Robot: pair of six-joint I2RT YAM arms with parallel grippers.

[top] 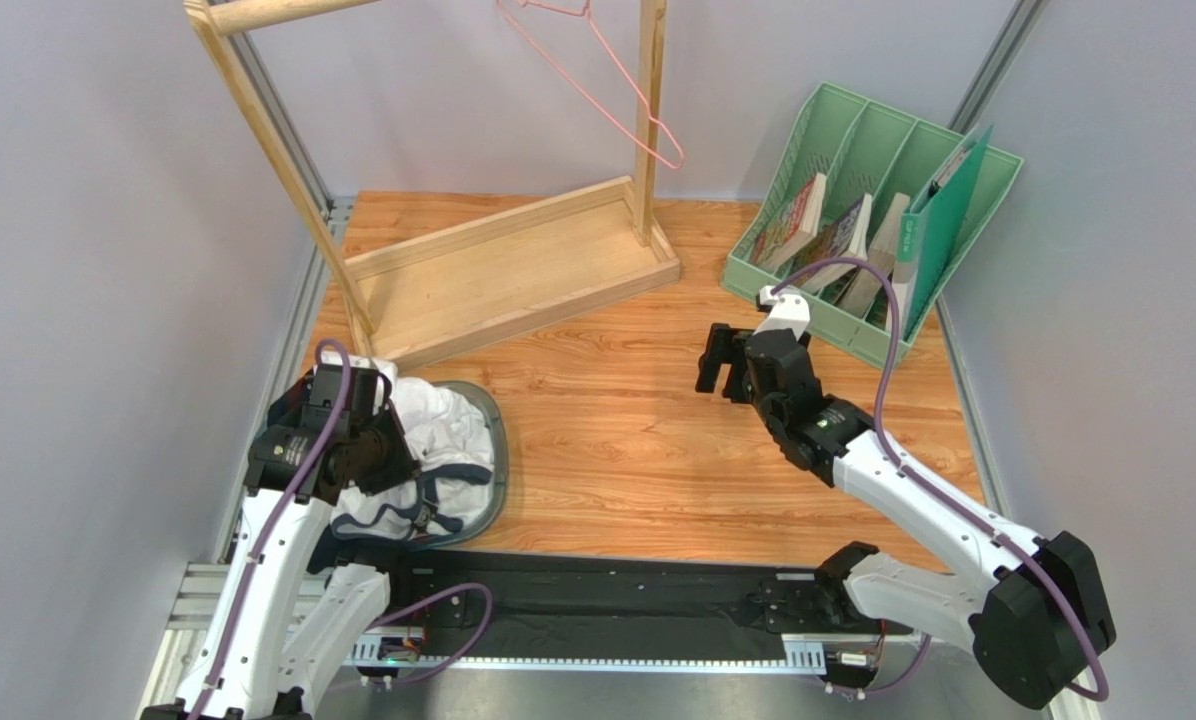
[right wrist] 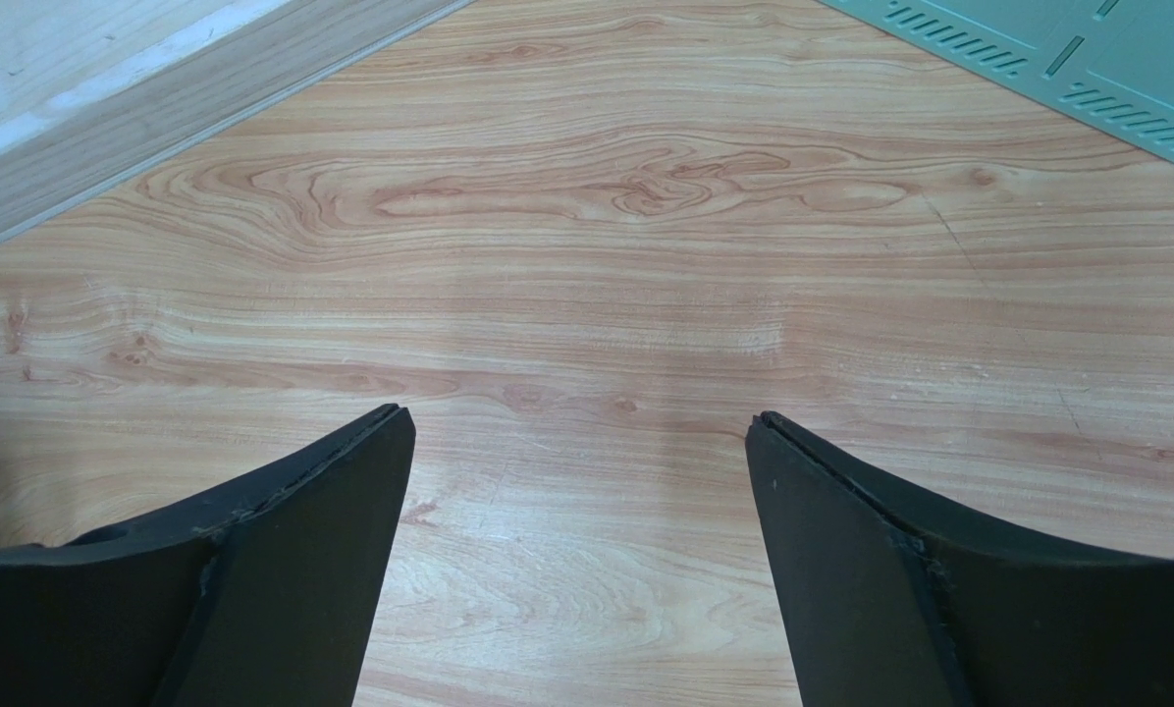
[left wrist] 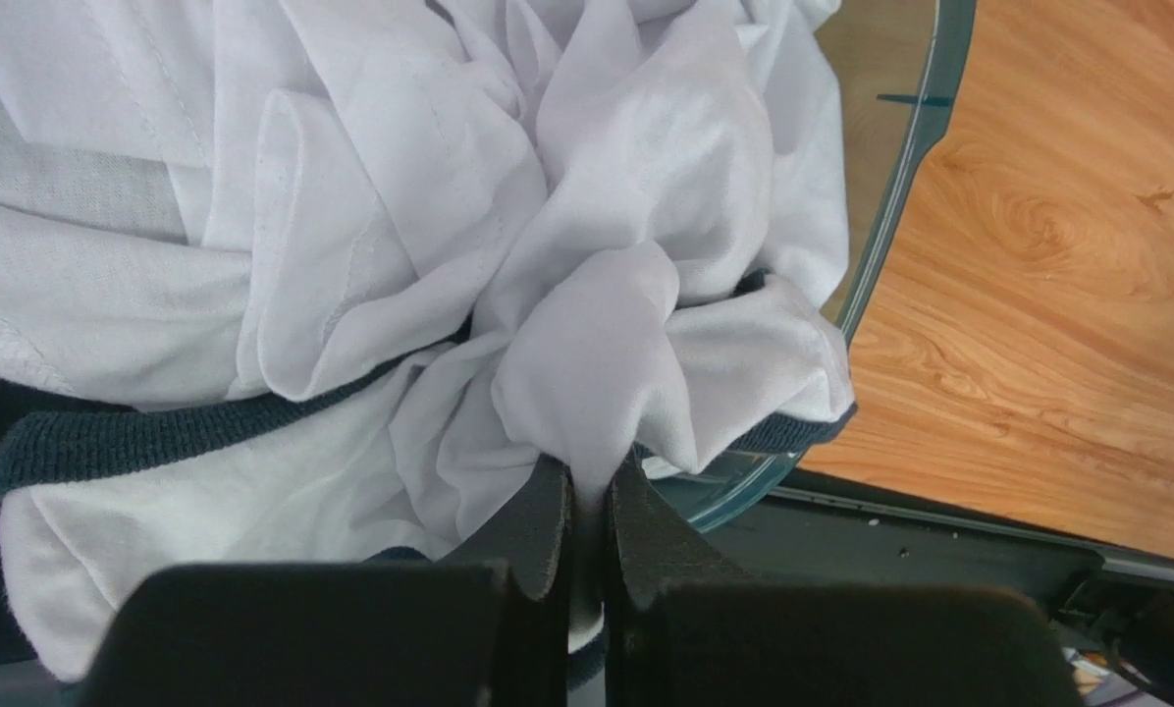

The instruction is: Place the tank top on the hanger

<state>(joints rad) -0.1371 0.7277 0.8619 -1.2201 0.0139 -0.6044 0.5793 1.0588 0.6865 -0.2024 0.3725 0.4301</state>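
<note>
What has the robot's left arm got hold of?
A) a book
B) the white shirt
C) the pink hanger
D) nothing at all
B: seen from the left wrist, the left gripper is pinched shut on a bunched fold of the white shirt.

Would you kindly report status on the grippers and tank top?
Left gripper shut on tank top fold. Right gripper open, empty. Hanger at wooden rack, unobstructed.
</note>
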